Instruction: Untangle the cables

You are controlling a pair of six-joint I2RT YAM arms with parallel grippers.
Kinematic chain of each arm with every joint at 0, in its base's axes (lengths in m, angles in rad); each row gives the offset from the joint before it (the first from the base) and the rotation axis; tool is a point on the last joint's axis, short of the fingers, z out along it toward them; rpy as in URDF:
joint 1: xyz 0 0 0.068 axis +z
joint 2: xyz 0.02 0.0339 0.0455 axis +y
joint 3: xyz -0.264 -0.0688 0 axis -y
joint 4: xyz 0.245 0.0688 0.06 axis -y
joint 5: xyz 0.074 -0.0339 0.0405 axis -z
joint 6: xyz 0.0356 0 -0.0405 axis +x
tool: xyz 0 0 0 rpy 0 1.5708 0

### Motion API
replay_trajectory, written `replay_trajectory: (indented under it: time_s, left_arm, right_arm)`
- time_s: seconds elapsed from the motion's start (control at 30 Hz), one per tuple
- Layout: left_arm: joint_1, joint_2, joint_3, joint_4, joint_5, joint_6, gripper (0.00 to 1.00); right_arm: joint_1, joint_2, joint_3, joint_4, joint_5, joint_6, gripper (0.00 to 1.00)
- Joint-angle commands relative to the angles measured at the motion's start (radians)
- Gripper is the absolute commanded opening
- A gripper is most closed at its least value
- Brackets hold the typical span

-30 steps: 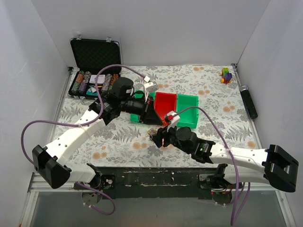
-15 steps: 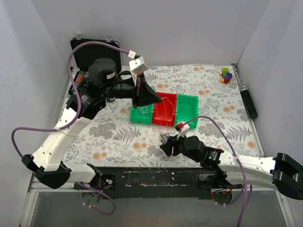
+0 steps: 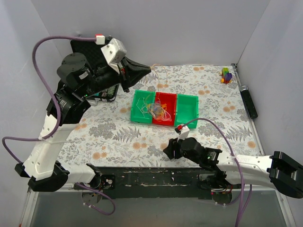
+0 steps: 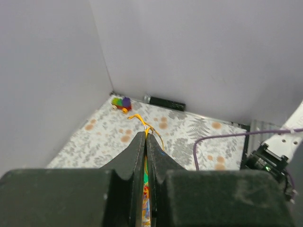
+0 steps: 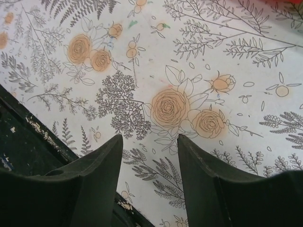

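Floral table (image 3: 118, 137): three bins (image 3: 187, 109); left hand (image 4: 145, 139) clamped on cable (image 4: 140, 119), right hand (image 5: 150, 142) apart.

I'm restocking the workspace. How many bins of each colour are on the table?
Green bins: 2, left green bin and right green bin
Red bin: 1
Total: 3

From here both arms read the same: the left arm (image 3: 51, 138) and the right arm (image 3: 246, 163) have white link shells and black joints. Each has a chunky black elbow block, at 8 and 4 o'clock. A purple cable (image 3: 66, 38) loops at 10 o'clock, and another (image 3: 218, 131) at 5. A white camera block (image 3: 113, 49) carries a red tab. The right gripper (image 5: 150, 139) has matte black wedge fingers (image 5: 94, 175).
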Motion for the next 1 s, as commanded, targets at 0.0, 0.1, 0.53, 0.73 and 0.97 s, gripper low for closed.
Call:
replay_trajectory:
  time_s: [0.0,0.1,0.53,0.73,0.97]
  left_arm:
    - [0.005,-0.056,0.04,0.103,-0.106,0.047,0.0]
    - [0.005,-0.06,0.044,0.074,-0.068,0.056,0.0]
    - [0.003,-0.151,-0.22,0.002,-0.014,0.069,0.0]
    - [0.003,-0.175,-0.354,-0.02,0.024,0.073,0.0]
    - [0.005,-0.161,-0.361,-0.056,0.096,0.067,0.0]
  right_arm:
    - [0.001,0.024,-0.002,-0.03,0.013,0.029,0.57]
    - [0.0,0.033,0.009,-0.039,0.006,0.032,0.57]
    - [0.001,-0.171,0.243,-0.125,0.023,-0.144,0.76]
    - [0.0,-0.183,0.365,-0.104,-0.022,-0.204,0.79]
    - [0.001,-0.145,0.412,-0.042,0.009,-0.273,0.8]
